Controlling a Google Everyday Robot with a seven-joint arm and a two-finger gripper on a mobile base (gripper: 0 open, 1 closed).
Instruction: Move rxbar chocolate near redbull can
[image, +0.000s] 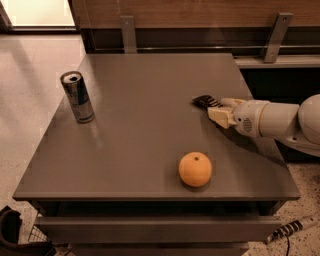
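Gray and matte, the counter (150, 150) fills most of the view, with pale floor past its left edge and a wood-panelled wall behind its back edge. A broad bare stretch runs across the middle, from the back edge down toward the front. The redbull can (78, 97) stands upright near the left edge, silver and blue, with its open top rim facing the camera. An orange (195, 169) sits close to the front edge, right of centre, well apart from everything else.

A white arm (280, 120) reaches in over the right edge, low above the surface. The hand (216, 107) lies over the right part of the counter, pointing left toward the open middle. Its two pale fingers (220, 116) are drawn in on the rxbar chocolate (204, 101), pinching the end nearest the arm (the rest of the grip is hidden by the fingers themselves).

Only a short, dark piece of the bar sticks out past the fingertips: flat, black, and faintly striped. It sits low at the counter, though whether it rests on it cannot be told. Bar and can are well apart, with the bare middle of the counter between them.
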